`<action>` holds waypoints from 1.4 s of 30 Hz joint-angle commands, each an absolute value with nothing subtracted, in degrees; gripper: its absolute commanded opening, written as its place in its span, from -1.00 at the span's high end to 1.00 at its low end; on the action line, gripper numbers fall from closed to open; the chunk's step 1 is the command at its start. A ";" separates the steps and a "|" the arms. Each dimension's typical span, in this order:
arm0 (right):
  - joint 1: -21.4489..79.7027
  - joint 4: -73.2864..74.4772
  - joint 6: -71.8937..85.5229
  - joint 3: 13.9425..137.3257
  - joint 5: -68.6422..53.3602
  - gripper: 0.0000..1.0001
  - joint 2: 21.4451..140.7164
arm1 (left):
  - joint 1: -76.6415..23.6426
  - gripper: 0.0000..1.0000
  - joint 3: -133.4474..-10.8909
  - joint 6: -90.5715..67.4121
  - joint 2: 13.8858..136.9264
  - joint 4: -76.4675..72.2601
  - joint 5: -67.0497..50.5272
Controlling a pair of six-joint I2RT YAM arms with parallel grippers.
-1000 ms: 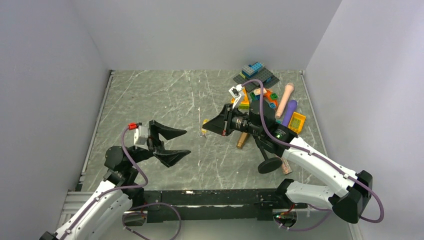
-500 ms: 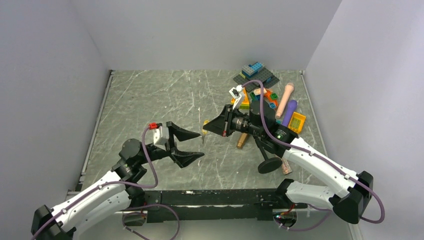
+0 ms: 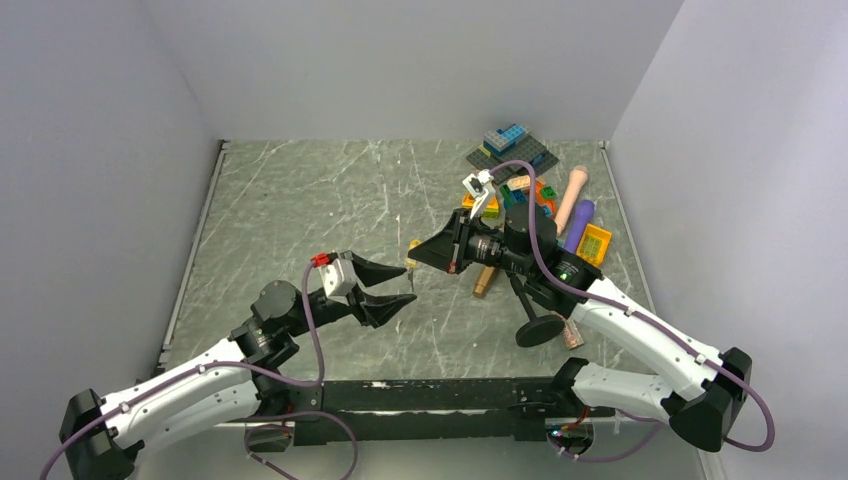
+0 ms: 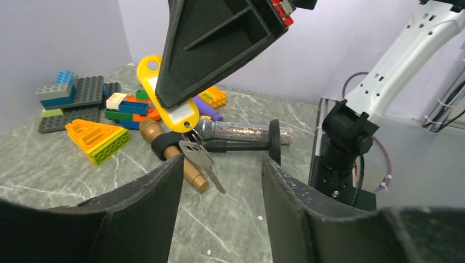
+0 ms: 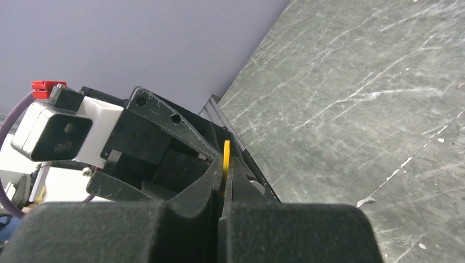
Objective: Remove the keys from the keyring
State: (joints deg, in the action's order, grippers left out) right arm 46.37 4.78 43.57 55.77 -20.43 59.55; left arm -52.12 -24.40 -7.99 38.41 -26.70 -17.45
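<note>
Holding the yellow tag (image 4: pixel 171 112) clear of the table (image 3: pixel 300 200), I have the right gripper (image 4: pixel 174 99) clamped on it, jaws pressed flat against its two faces. In the right wrist view only a thin yellow edge of the tag (image 5: pixel 226 156) shows between those jaws.

The keys (image 4: pixel 200 160) dangle just below the tag on the keyring (image 4: pixel 189 137), a thin wire loop through the tag's lower end. They hang free, touching nothing else. I can make out one key blade plainly. Another seems tucked behind it, but I cannot count them for sure.

The left gripper (image 4: pixel 222 164) sits below and in front of the tag with its jaws apart, one on each side of the hanging keys. Neither jaw touches them. The toy bricks (image 4: pixel 98 139) and the microphone (image 4: pixel 241 131) lie on the table behind the tag, well out of the way.

I judge this to be the approach to the first grip, so nothing has come off the ring. Next I need to bring the left jaws up under the tag and pinch one key by its flat sides. It has to be the blade, not the ring. Then I can work that key round the wire coil against the right gripper's hold.
</note>
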 commanded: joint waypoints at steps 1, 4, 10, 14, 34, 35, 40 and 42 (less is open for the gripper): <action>46.90 3.55 44.61 58.05 -20.38 1.00 58.12 | -53.77 -0.14 -26.04 -5.34 38.22 -28.92 -11.73; 46.95 3.30 44.86 57.88 -20.39 1.00 58.07 | -54.77 -0.07 -25.78 -4.81 38.40 -29.62 -9.15; 47.21 2.85 45.37 57.57 -20.35 1.00 58.22 | -55.93 0.03 -25.01 -4.66 38.74 -32.07 -6.75; 47.32 2.69 45.62 57.41 -20.26 1.00 58.18 | -56.54 0.11 -24.83 -4.45 38.85 -32.92 -5.57; 48.12 2.15 46.16 56.89 -20.20 1.00 58.37 | -58.35 0.69 -25.88 -3.18 39.82 -32.46 -2.08; 48.08 2.11 46.20 56.82 -20.19 1.00 58.37 | -58.43 0.71 -25.98 -3.17 39.74 -32.42 -1.96; 48.21 2.28 46.06 56.69 -19.87 1.00 58.27 | -58.58 0.99 -26.05 -3.16 39.47 -31.99 -1.72; 48.15 2.46 45.95 56.78 -19.58 1.00 58.23 | -58.58 1.00 -26.32 -3.10 39.22 -31.21 -1.71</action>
